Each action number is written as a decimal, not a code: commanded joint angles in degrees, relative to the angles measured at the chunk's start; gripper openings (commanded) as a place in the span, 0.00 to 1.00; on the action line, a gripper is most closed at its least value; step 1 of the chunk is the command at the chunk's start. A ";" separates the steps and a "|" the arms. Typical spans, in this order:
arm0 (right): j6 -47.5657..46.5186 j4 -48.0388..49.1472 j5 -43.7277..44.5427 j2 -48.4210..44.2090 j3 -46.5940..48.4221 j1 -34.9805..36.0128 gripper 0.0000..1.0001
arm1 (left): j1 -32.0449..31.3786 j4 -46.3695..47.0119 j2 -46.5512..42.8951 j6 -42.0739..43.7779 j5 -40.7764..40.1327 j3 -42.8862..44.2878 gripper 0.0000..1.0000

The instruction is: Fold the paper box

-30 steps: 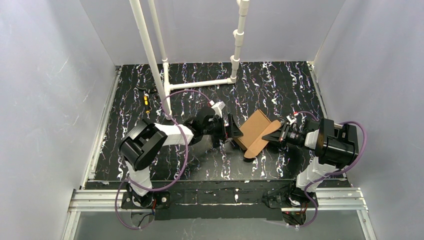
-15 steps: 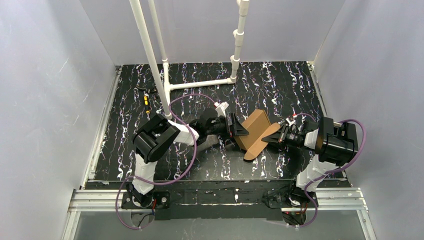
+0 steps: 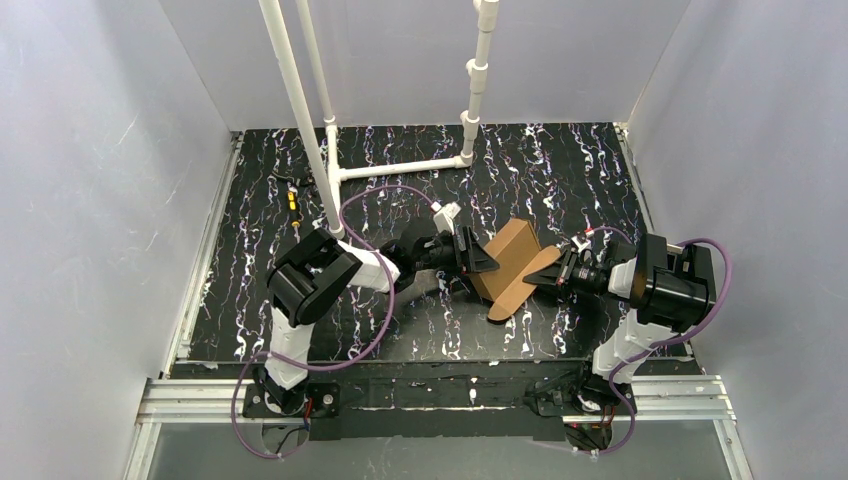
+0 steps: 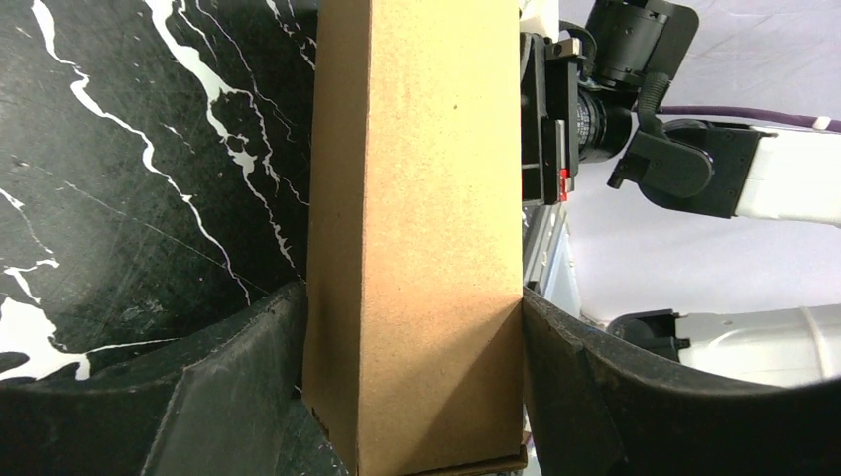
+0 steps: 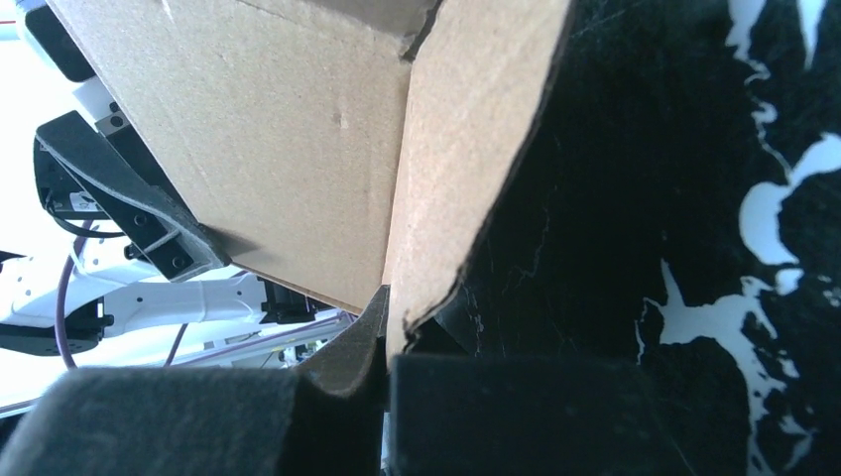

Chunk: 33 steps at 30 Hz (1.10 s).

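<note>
**Top external view.** One paper box (image 3: 510, 258), plain brown cardboard, lies right of centre on the black, white-veined table (image 3: 560, 170), between the two arms. Its body is closed into a block. One long flap (image 3: 520, 285) stands open and slants toward the near edge. Whether the box rests on the table cannot be told. The left gripper (image 3: 478, 260) meets it from the left and the right gripper (image 3: 552, 274) from the right. A white pipe frame (image 3: 400, 168) stands at the far side. Beside it are small yellow items (image 3: 291, 200), too small to identify.

**Left wrist view.** The two fingers (image 4: 248, 382) of the left gripper (image 4: 412, 317) press on opposite sides of the box (image 4: 412, 198), clamping it across its narrow width. The right arm's wrist (image 4: 595, 99) shows beyond the box.

**Right wrist view.** The right gripper (image 5: 387, 342) is closed on the edge of the open flap (image 5: 466, 139), which enters the slit between its two fingers (image 5: 555, 416). The box body (image 5: 268, 139) lies to the left of the flap.
</note>
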 commanded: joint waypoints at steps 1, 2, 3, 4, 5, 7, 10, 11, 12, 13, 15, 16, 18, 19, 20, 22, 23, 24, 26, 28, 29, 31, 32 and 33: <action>-0.18 2.77 1.56 -0.12 0.81 -0.12 0.03 | -0.91 -11.07 -3.19 8.18 -5.77 0.12 0.70; -0.16 2.80 1.43 -0.05 0.85 -0.12 0.03 | -1.02 -12.52 -3.74 9.20 -6.67 0.31 0.70; -0.03 2.84 1.23 -0.03 0.95 -0.12 0.04 | -1.07 -13.78 -4.19 10.07 -7.40 0.44 0.70; 0.06 2.86 1.10 -0.05 1.04 -0.12 0.04 | -1.10 -14.87 -4.58 10.78 -8.04 0.54 0.70; 0.09 2.80 0.91 -0.03 1.12 -0.12 0.05 | -1.08 -15.93 -4.98 11.42 -8.76 0.68 0.70; 0.20 2.87 0.70 -0.07 1.22 -0.12 0.07 | -1.20 -17.25 -5.37 12.44 -9.34 0.77 0.70; 0.29 2.96 0.59 -0.29 1.27 0.04 0.09 | -1.17 -18.01 -5.11 12.91 -8.85 1.20 0.70; 0.36 3.02 0.58 -0.37 1.30 0.10 0.10 | -1.18 -18.07 -5.01 12.78 -8.50 1.40 0.70; 0.44 3.04 0.58 -0.38 1.32 0.14 0.10 | -1.29 -18.03 -4.85 12.73 -8.18 1.70 0.70; 0.46 3.12 0.58 -0.43 1.32 0.22 0.10 | -1.38 -18.07 -4.68 12.72 -7.87 1.92 0.71; 0.47 3.05 0.55 -0.30 1.32 0.23 0.10 | -1.60 -18.11 -4.45 12.59 -7.53 2.49 0.71; 0.46 3.07 0.50 -0.32 1.32 0.23 0.10 | -1.66 -18.12 -4.45 12.57 -7.52 2.61 0.71; 0.51 3.04 0.44 -0.31 1.40 0.32 0.12 | -1.72 -18.12 -4.51 12.41 -7.83 2.64 0.70; 0.52 3.00 0.39 -0.30 1.40 0.32 0.12 | -1.74 -18.12 -4.60 12.40 -8.01 2.63 0.65; 0.55 3.04 0.38 -0.29 1.41 0.32 0.13 | -1.67 -18.12 -4.68 12.32 -8.04 2.66 0.60; 0.47 2.83 0.20 -0.25 1.53 0.41 0.17 | -1.66 -18.12 -4.82 12.42 -7.96 2.61 0.51; 0.46 2.63 0.01 -0.21 1.62 0.41 0.20 | -1.72 -18.12 -4.94 12.48 -8.00 2.59 0.45; 0.32 2.46 -0.37 -0.21 1.81 0.41 0.23 | -1.70 -18.12 -5.10 12.43 -8.15 2.58 0.37; -0.46 1.32 -0.81 -0.39 2.29 0.41 0.31 | -1.67 -18.12 -5.72 12.58 -8.81 2.33 0.29; -1.74 -0.49 -1.59 -0.82 3.17 0.41 0.42 | -1.67 -18.12 -6.66 13.04 -9.65 1.66 0.26; -2.77 -2.03 -1.85 -1.21 3.81 0.41 0.48 | -1.70 -18.12 -7.36 13.51 -10.23 1.25 0.25; -6.66 -7.32 -2.45 -1.85 5.73 0.41 0.67 | -1.66 -18.12 -9.91 14.87 -11.53 0.03 0.24; -9.23 -11.63 -2.81 -2.20 6.79 0.41 0.77 | -1.55 -18.24 -11.14 15.82 -12.24 -0.57 0.24; -14.69 -17.11 -3.54 -2.91 9.04 0.41 0.95 | -1.17 -18.83 -13.60 17.22 -13.23 -1.67 0.24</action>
